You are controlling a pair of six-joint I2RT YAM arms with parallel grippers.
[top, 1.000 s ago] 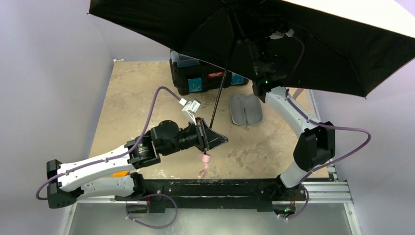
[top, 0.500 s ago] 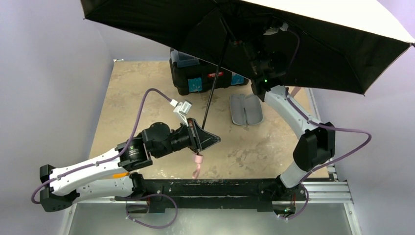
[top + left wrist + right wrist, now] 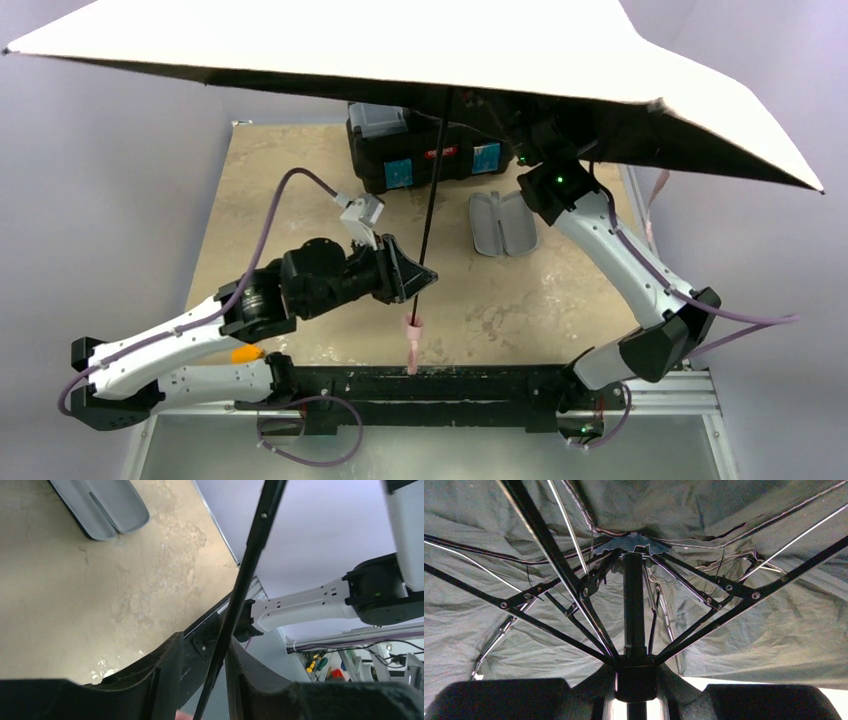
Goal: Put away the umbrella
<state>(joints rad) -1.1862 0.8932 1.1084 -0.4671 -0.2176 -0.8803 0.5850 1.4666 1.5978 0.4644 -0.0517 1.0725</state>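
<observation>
The umbrella (image 3: pixel 400 50) is open, and its pale canopy spreads across the top of the overhead view. Its thin black shaft (image 3: pixel 432 190) slants down to a pink handle with a strap (image 3: pixel 412 335). My left gripper (image 3: pixel 418 280) sits around the lower shaft (image 3: pixel 245 580). The jaws are open, with a gap between the left finger (image 3: pixel 167 675) and the shaft. Under the canopy my right gripper (image 3: pixel 635 672) is shut on the black runner (image 3: pixel 635 685), where the ribs meet. The canopy hides that gripper in the overhead view.
A black toolbox (image 3: pixel 420 155) stands at the back of the tan table (image 3: pixel 270 200). A small grey oblong case (image 3: pixel 502 225) lies in front of it, to the right of the shaft. Pale walls close in on the left and right.
The canopy has tipped so its pale top now faces the camera. My left gripper has loosened from the shaft. The shaft stands more upright, and the right arm has swung outward.
</observation>
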